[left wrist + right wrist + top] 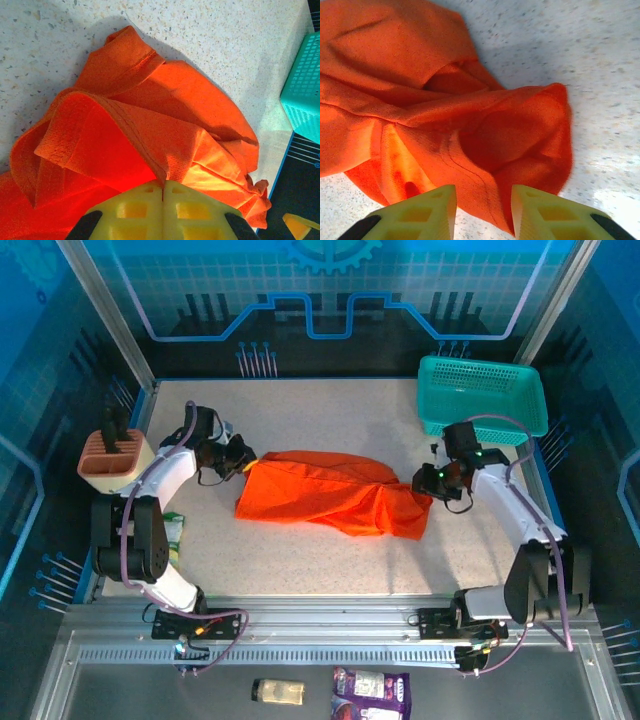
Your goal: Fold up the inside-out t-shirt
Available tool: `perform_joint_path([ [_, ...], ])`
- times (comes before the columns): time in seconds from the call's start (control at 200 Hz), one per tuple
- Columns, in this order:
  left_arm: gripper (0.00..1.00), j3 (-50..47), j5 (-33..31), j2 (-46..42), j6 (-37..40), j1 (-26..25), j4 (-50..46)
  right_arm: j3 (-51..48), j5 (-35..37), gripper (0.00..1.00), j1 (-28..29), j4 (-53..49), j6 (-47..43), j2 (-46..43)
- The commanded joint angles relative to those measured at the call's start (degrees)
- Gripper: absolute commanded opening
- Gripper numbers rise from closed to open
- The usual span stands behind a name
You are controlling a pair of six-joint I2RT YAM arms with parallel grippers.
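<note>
- A crumpled bright orange cloth t-shirt [325,495] lies lengthwise, left to right, across the speckled tabletop [300,560].
- The left end effector [163,186] pinches one end; the right end effector [483,192], spread, straddles the other.

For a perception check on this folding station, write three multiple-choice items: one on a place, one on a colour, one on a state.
1. On the table, the teal basket stands: A near left; B far right; C in the middle.
2. The t-shirt is: A white; B orange; C teal.
3. The right gripper is: A open; B shut on the t-shirt; C shut on nothing.

1 B: the top view shows it at the far right corner.
2 B: the cloth is bright orange.
3 A: its jaws stand apart.
</note>
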Motion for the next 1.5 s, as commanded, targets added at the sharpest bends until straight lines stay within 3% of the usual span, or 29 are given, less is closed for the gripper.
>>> perform_joint_path([
  [0.0,0.00,2.2,-0.8,-0.6,2.0,0.0,-1.8,1.5,-3.6,0.37,1.1,2.5,0.8,4.0],
  [0.235,0.00,2.2,-1.0,-0.9,2.1,0.0,-2.2,3.3,-10.4,0.37,1.8,6.7,0.4,10.3],
  [0.325,0.00,2.4,-1.0,-1.3,2.1,0.0,-2.5,3.9,-13.1,0.28,2.0,7.6,0.7,10.6],
  [0.475,0.00,4.5,-1.1,-2.0,2.0,0.0,-3.1,6.8,-11.8,0.00,2.2,6.2,0.5,9.3],
  [0.57,0.00,8.1,-1.3,-1.7,2.0,0.0,-4.3,11.2,-7.7,0.00,2.0,3.5,-0.3,7.6],
  [0.71,0.00,20.6,-0.8,0.6,2.5,0.4,-7.8,22.9,-2.9,0.00,0.9,-1.4,-2.2,5.9],
  [0.941,0.00,52.7,4.0,7.6,0.4,3.8,-14.4,50.3,5.0,0.00,-2.0,-9.5,-6.2,4.0],
  [1.091,0.00,63.2,6.1,7.8,-0.5,6.5,-16.2,53.8,7.0,0.00,-2.1,-8.8,-8.3,-1.9],
  [1.206,0.00,56.3,5.4,2.7,1.6,7.8,-16.4,46.7,2.9,0.00,-1.8,-8.3,-9.7,-7.8],
  [1.496,0.00,6.3,-1.4,-15.0,3.2,8.2,-9.9,9.6,-7.1,0.00,2.9,-10.5,-2.7,-19.8],
])
